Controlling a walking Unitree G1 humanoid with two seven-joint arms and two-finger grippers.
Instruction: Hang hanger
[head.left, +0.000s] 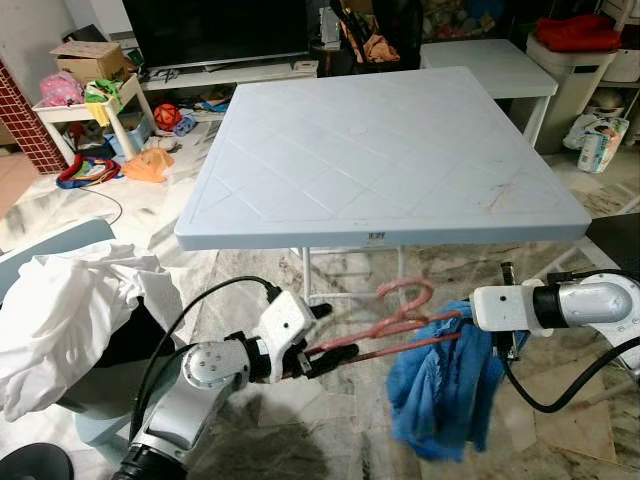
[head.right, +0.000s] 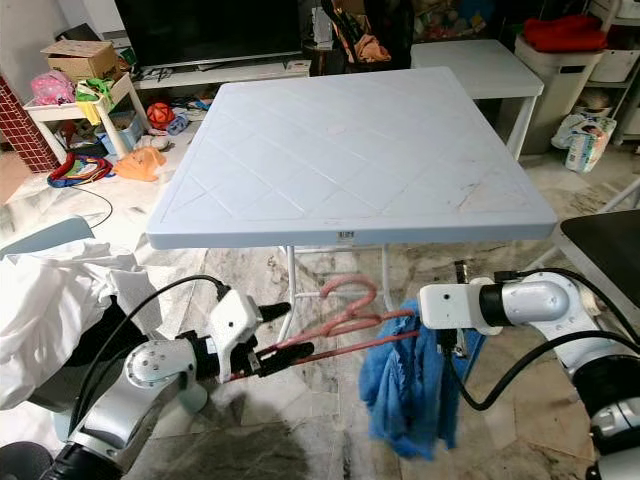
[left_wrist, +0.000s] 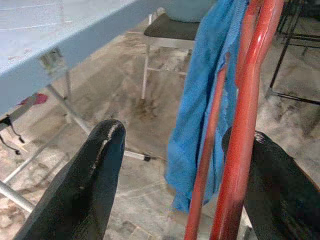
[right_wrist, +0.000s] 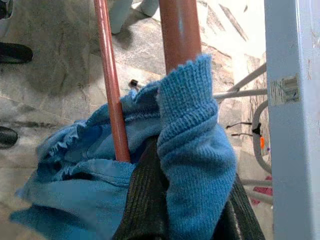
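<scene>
Left eye view first: a pink-red hanger (head.left: 385, 325) is strung out level between the two arms, low in front of the pale blue table (head.left: 300, 200) and below its front edge, hook curling up toward the table's underside. A blue garment (head.left: 440, 385) is draped over the hanger's right end and hangs down toward the marble floor (head.left: 330, 420).

Left pincer (head.left: 318, 350) is open around the hanger's left end. From the left wrist view the two black fingers (left_wrist: 85, 185) stand spread, with the red bars (left_wrist: 240, 130) running along the inner face of one finger and a clear gap to the other. So it's parted rather than clamped, and the bars aren't gripped.

Right pincer (head.right: 452, 330) sits at the other end, buried in the blue cloth. The right wrist view shows dark fingers (right_wrist: 145, 200) wrapped by a fold of blue knit (right_wrist: 192, 165), the hanger's bars rising right beside them. Closed on the garment it seems; whether the bar itself is pinched, can't tell.

Off to the robot's left, a white cloth (head.left: 70, 320) is heaped on a chair. Toys and a cardboard box (head.left: 88, 60) clutter the far left, with a dark TV screen (head.left: 215, 30) behind the table.
</scene>
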